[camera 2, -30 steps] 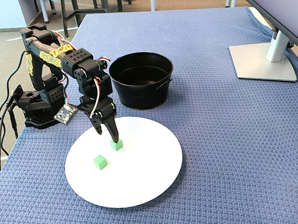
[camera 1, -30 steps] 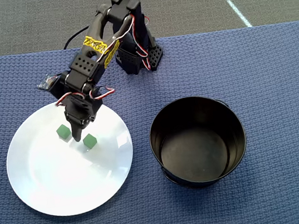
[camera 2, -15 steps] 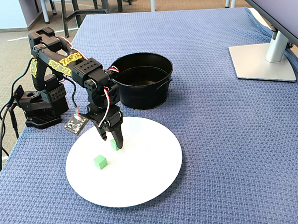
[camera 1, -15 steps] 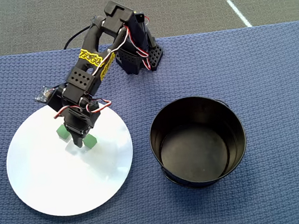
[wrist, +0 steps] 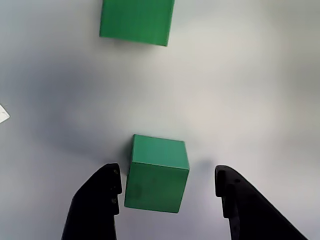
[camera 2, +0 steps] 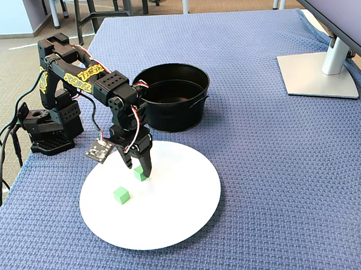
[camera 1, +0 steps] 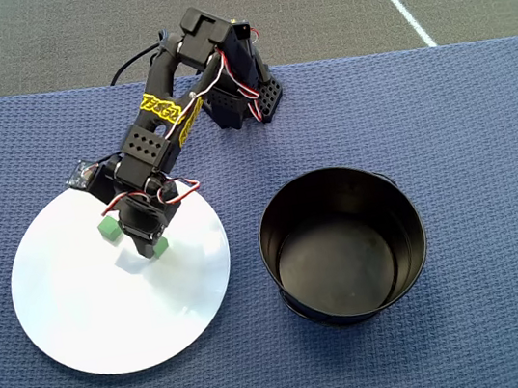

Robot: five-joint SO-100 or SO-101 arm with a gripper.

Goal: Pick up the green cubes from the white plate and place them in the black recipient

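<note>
Currently, by item:
Pincer (wrist: 167, 192): matte black plastic, two tapered fingers (wrist: 97, 205), spread apart; lowered onto the plate, straddling one cube without clamping it. Left finger in the wrist view just beside the cube's side; right finger clearly apart from it.
Near green cube (wrist: 156, 173): matte, bright green, sharp-edged; flat on the plate between the fingers, a soft shadow behind it.
Far green cube (wrist: 136, 21): same colour and finish; cropped by the top edge of the wrist view, apart from the first. In the fixed view, alone on the plate (camera 2: 120, 195), left of and nearer the camera than the pincer.
White plate (camera 1: 83, 323): round, glossy, smooth, shallow rim; wider than the pot. Bare apart from the two cubes and the pincer.
Black recipient (camera 1: 342, 243): round, glossy metal, tall walls, small side lugs; upright, just beside the plate to the right in the overhead view, not touching it. Interior dark, nothing seen inside.
Counter (camera 2: 267, 167): covered in a blue waffle-knit cloth.
Arm (camera 1: 162, 121): black, perforated links, yellow patterned tape, red and white wires; in the overhead view hides part of the near cube.
Surroundings: grey monitor stand (camera 2: 319, 73) at the far right of the fixed view, well clear.
</note>
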